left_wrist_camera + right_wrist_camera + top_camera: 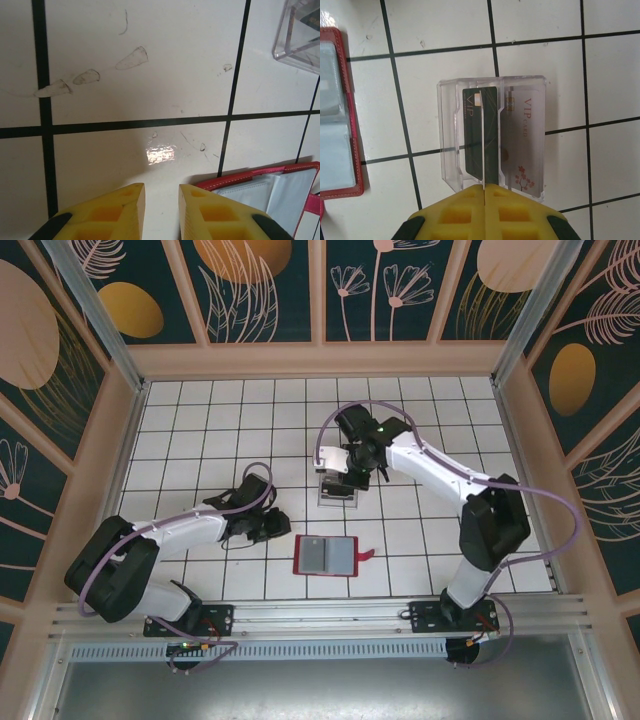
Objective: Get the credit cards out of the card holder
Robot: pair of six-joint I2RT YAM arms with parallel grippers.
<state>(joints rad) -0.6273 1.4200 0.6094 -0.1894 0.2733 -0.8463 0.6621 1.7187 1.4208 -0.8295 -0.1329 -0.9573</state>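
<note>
**Two cards in the tray, holder lying open**

The red folding card holder [326, 555] lay opened flat on the white tiled desk [200, 420]. Its smooth grey lining faced up inside a stitched red border. Its long axis ran left to right in the top view, and the small red closing tab [366, 555] stuck out on the right side.

Just beyond it, farther from the arm bases, sat the clear plastic tray [447, 125], a glossy box with thin upright dividers. Two flat rectangular cards lay in it side by side. One was a dark grey plastic card [472, 135]. The other was a pale plastic card [524, 145] printed with "VIP" and a small red flower. In the right wrist view, both had their long axes running straight away from the claw.

The right claw [485, 200] hung over the near edge of the tray, in line with the dark card. Its yellow ribbed fingers were closed on a thin card, seen edge-on between them. The holder lay off to its left, well apart from the fingers.

The left claw [161, 192] hovered low over bare tile with its yellow fingers a little apart and nothing between them. A corner of the holder lay just beside the right-hand finger.
</note>
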